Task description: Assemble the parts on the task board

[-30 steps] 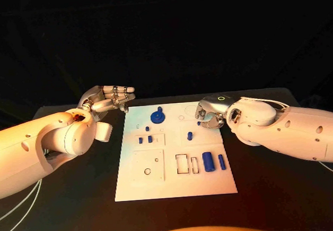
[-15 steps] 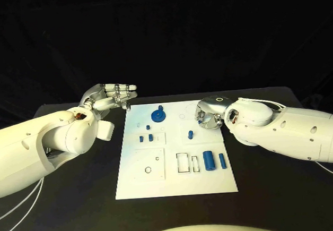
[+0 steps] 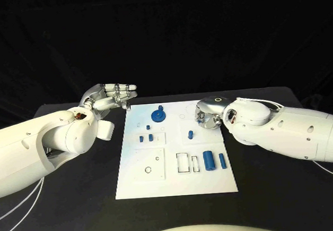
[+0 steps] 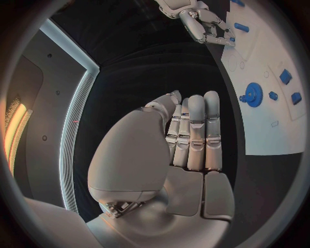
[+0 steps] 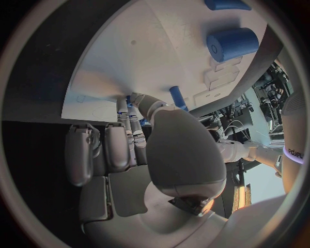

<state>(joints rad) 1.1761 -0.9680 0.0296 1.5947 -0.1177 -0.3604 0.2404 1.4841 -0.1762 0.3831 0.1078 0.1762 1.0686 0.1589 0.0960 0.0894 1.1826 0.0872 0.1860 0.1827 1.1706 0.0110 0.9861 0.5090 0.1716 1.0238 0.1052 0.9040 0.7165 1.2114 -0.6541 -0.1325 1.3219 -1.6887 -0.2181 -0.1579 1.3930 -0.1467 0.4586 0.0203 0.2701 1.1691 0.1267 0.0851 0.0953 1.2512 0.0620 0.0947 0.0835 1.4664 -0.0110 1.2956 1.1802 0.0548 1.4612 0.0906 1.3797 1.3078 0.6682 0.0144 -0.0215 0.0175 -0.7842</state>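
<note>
Early stage: right hand (image 3: 207, 118), fingers curled, contents indiscernible, centre-right over task board (image 3: 179, 184); left hand (image 3: 110, 97), fingers pressed together, upper left, empty. Next, presumably: reaching for blue peg (image 3: 191, 135).

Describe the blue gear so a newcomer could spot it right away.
Start at the white task board in the middle of the black table and go to its far edge. The blue gear sits there, left of centre, nearer the left hand. It alone is a toothed round disc; the other blue parts are plain pegs and cylinders.
</note>
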